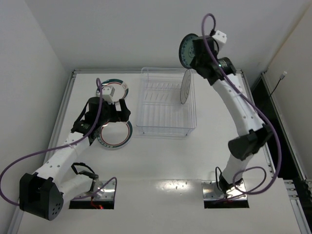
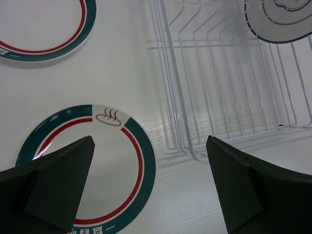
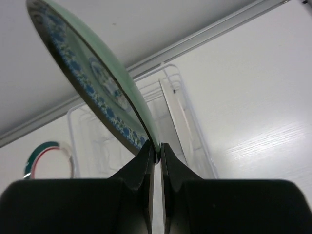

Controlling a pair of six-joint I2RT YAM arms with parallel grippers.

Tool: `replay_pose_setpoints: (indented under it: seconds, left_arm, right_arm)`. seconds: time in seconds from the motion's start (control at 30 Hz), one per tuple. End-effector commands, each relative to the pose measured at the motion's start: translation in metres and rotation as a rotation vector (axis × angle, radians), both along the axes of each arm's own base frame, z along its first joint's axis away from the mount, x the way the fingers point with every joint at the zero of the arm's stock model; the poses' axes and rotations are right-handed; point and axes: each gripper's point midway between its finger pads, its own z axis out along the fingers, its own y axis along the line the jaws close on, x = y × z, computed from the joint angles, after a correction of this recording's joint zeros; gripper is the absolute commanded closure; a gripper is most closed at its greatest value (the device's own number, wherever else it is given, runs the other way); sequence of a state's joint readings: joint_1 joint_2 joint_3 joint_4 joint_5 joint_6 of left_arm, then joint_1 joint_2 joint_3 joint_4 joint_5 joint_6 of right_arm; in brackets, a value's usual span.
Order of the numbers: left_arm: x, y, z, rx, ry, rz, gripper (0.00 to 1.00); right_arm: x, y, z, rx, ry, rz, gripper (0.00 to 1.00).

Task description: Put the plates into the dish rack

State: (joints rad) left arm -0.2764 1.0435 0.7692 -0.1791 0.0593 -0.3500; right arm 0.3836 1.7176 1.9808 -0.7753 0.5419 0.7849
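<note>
The clear dish rack stands at the table's middle back. A white plate with a dark teal rim stands upright in its right side, and also shows in the left wrist view. My right gripper is shut on the rim of the small teal patterned plate, held on edge high above the rack's back right corner; the grip is plain in the right wrist view. My left gripper is open, well above a white plate with a red ring and green rim, left of the rack.
A second red-ringed, green-rimmed plate lies flat on the table behind the left gripper, partly hidden by the arm in the top view. Grey walls close in the table at the back and sides.
</note>
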Motion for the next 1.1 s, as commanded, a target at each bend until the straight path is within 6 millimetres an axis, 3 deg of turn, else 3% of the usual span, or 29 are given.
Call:
replay_pose_setpoints:
  seconds: [0.0, 0.03, 0.13, 0.17, 0.3, 0.33, 0.6, 0.9, 1.07]
  left_arm:
    - [0.006, -0.008, 0.019, -0.036, -0.042, -0.018, 0.01]
    - [0.006, -0.008, 0.019, -0.037, -0.042, -0.018, 0.01]
    - [0.006, -0.01, 0.016, -0.038, -0.032, -0.027, 0.01]
    - [0.006, -0.01, 0.016, -0.038, -0.032, -0.027, 0.01]
    - [0.006, -0.014, 0.013, -0.052, -0.016, -0.043, 0.01]
    - [0.006, -0.014, 0.013, -0.052, -0.016, -0.043, 0.01]
    - [0.006, -0.015, 0.01, -0.05, -0.007, -0.042, 0.01]
    - [0.007, -0.015, 0.007, -0.047, 0.002, -0.042, 0.01]
    - [0.008, -0.015, 0.004, -0.052, 0.014, -0.038, 0.01]
  right_arm:
    - [-0.015, -0.025, 0.024, -0.24, -0.005, -0.239, 1.0]
    - [-0.014, -0.011, 0.017, -0.304, -0.001, -0.244, 1.0]
    - [-0.014, 0.006, 0.016, -0.396, -0.032, -0.271, 1.0]
    - [-0.012, 0.018, 0.004, -0.429, -0.02, -0.264, 1.0]
    - [-0.004, 0.028, -0.013, -0.467, 0.011, -0.275, 1.0]
    - [0.0, 0.035, -0.026, -0.501, 0.031, -0.27, 1.0]
    - [0.006, 0.033, -0.066, -0.638, 0.111, -0.292, 1.0]
    - [0.024, 0.031, -0.124, -0.676, 0.218, -0.259, 1.0]
    - [0.029, 0.025, -0.142, -0.682, 0.258, -0.26, 1.0]
